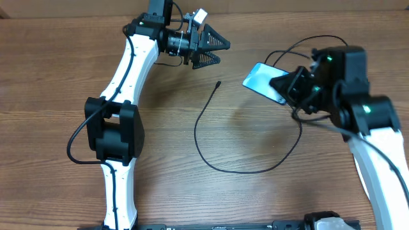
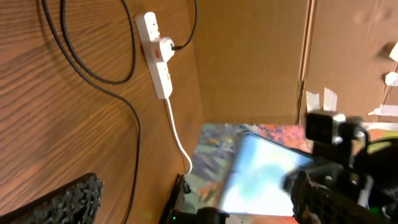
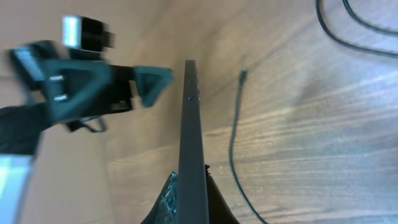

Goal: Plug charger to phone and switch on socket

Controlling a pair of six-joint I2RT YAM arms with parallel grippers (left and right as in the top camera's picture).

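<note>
Phone (image 1: 262, 81): held in the right jaws by one end, lifted off the tabletop (image 1: 64, 76) and tilted, its lit face up and its other end free.
Right jaws: clenched on the phone; the right wrist view shows it edge-on with a finger against each face.
Phone handling: probably stiff, thin and smooth-faced, so likely to slip or pivot if pushed on its free end. The grip should stay firm across the faces and leave the port edge clear. Which edge carries the port cannot be told.
Left jaws: released, spread wide and empty, raised over the tabletop and facing the phone's free end from some way off.
Connector tip (image 1: 218, 83): lies on the tabletop between the two sets of jaws, near the phone's free end.
Charger (image 1: 198, 137): runs from the tip in a loose curve across the tabletop and back past the right jaws.
Charger handling: looks light and limp. Best taken just behind the tip, so that the short end can be aimed rather than droop.
Socket (image 2: 158, 53): far beyond the jaws, seen only in the left wrist view, flat on the tabletop with a plug seated. Its switch position cannot be told.
</note>
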